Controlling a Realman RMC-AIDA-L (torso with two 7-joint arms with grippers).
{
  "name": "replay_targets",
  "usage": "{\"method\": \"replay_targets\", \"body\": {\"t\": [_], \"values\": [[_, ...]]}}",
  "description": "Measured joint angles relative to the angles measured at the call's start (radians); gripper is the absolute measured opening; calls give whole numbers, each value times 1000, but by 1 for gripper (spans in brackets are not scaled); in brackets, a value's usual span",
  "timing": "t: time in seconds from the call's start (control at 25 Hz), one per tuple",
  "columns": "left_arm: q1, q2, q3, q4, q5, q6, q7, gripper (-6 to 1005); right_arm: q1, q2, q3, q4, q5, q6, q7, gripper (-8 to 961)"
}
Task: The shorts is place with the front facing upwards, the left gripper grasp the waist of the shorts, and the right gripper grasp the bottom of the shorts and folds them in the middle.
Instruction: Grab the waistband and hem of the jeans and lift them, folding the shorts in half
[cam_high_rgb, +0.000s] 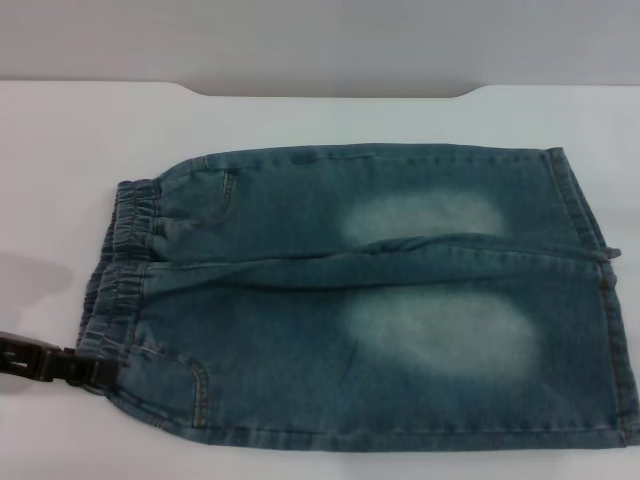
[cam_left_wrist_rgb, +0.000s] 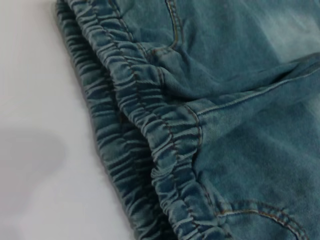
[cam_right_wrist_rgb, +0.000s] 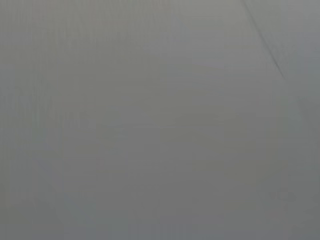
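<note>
The shorts (cam_high_rgb: 380, 300) lie flat on the white table, blue-green denim with two pale faded patches. The ruffled elastic waist (cam_high_rgb: 125, 260) is at the left end. The straight stitched bottom of the shorts (cam_high_rgb: 605, 310) is at the right end. My left gripper (cam_high_rgb: 95, 372), a black claw, reaches in from the left edge and meets the near corner of the waist. The left wrist view shows the puckered waist (cam_left_wrist_rgb: 150, 135) close up, with bare table beside it. My right gripper is out of view, and its wrist view shows only a plain grey surface.
The white table (cam_high_rgb: 60, 150) extends to the left of the shorts and behind them. Its far edge has a shallow notch, with a grey wall (cam_high_rgb: 330, 40) beyond. The shorts' near edge lies close to the table's front.
</note>
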Motion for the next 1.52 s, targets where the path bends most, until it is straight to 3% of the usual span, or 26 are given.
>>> {"method": "replay_targets", "body": {"t": [0.76,0.96,1.12,1.28,1.52], "values": [[-32,7,-2,-30,48,-16,-11,436,4,0,1,0,5,26,-2,493],[-39,8,0,-30,49,-15,-11,147,4,0,-2,-4,4,35,2,493],[-44,10,-1,-30,49,-15,-11,77,-1,-1,-14,-42,-29,54,56,493],[-49,10,-3,-30,49,-15,-12,43,-36,-23,-19,-170,-179,98,359,493],[-56,10,-3,-31,49,-14,-12,44,-61,-94,-11,-419,-514,91,872,492]]}}
